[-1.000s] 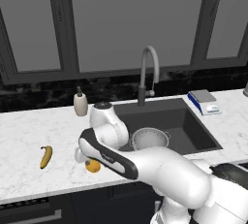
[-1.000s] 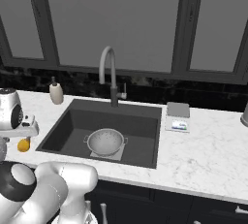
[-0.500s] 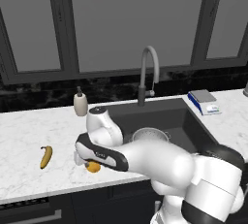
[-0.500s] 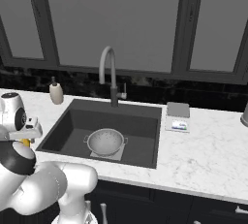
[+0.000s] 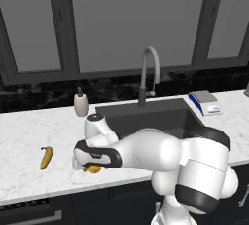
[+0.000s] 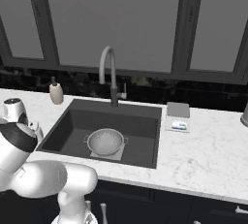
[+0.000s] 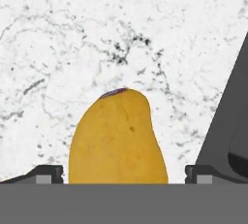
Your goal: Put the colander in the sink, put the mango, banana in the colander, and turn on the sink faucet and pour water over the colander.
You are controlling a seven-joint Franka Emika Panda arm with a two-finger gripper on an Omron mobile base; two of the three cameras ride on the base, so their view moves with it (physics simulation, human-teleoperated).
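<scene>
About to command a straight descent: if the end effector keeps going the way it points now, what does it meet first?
The mango, lying on the counter between the open end effector's fingertips. How much gap remains above it is hard to judge.

No readable text, labels, brands or numbers anywhere. The small scale (image 6: 178,117) on the counter right of the sink has a blue-green patch on its front, too small and blurred to read. The soap dispenser (image 5: 80,103) is plain beige, no label.
</scene>
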